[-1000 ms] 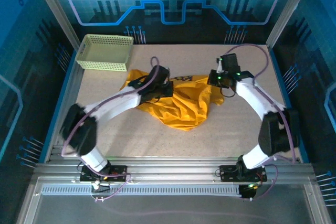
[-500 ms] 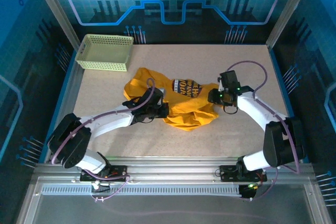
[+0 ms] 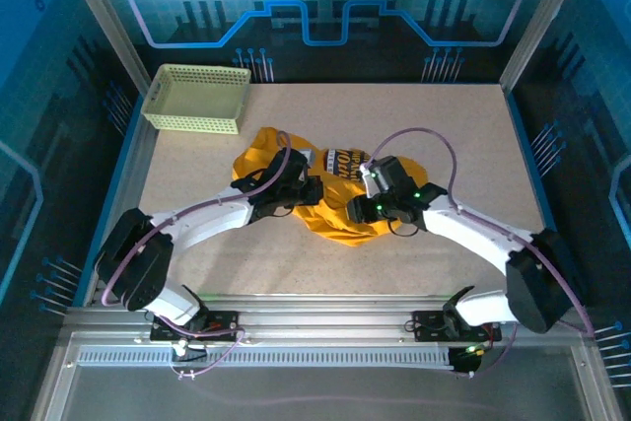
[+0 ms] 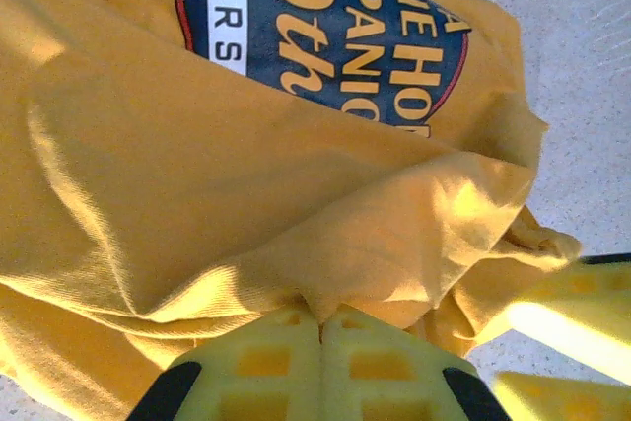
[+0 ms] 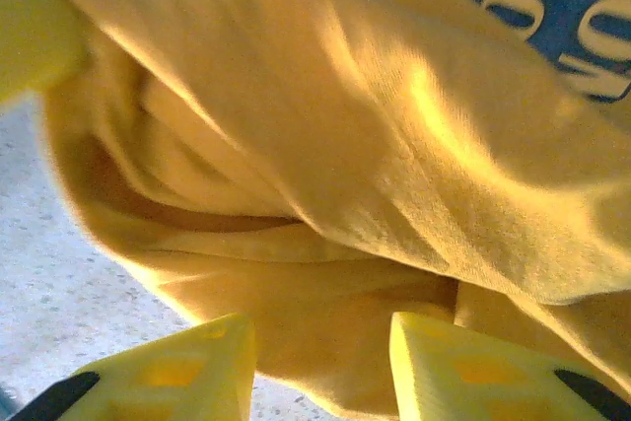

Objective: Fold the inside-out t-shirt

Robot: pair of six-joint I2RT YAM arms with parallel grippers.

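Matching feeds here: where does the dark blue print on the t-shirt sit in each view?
Top external: the dark blue print is near the picture's centre, on the far side of the crumpled t-shirt.
Left wrist: the print is at top centre.
Right wrist: the print is in the top right corner.
Shared landmark: the speckled table beside the cloth.

mustard-yellow t-shirt [image 3: 335,226], navy print [image 4: 335,17] up at its 12 o'clock with yellow and white letters plus a thin red outline, pale yellow-green mesh basket [image 3: 197,98] at 10 o'clock, beige speckled table [image 3: 463,135], white arms [image 3: 202,221]
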